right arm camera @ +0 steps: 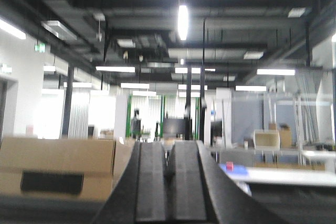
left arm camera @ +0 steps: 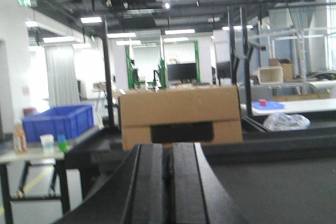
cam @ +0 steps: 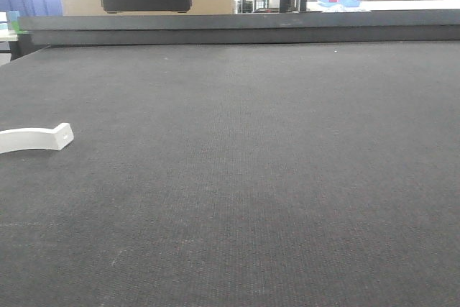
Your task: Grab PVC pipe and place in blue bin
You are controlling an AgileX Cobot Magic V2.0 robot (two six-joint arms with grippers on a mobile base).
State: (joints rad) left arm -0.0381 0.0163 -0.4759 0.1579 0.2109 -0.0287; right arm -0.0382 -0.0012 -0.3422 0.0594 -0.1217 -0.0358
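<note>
Frankly, with our left end effector and right end effector both closed and empty, we might shove the PVC pipe (lying flat) along the surface rather than grasp it.

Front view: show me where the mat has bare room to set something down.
Nearly the whole dark mat is bare: everything right of the PVC pipe, from the near edge up to the raised back rail. Only the left edge, where the pipe lies, is taken.
</note>
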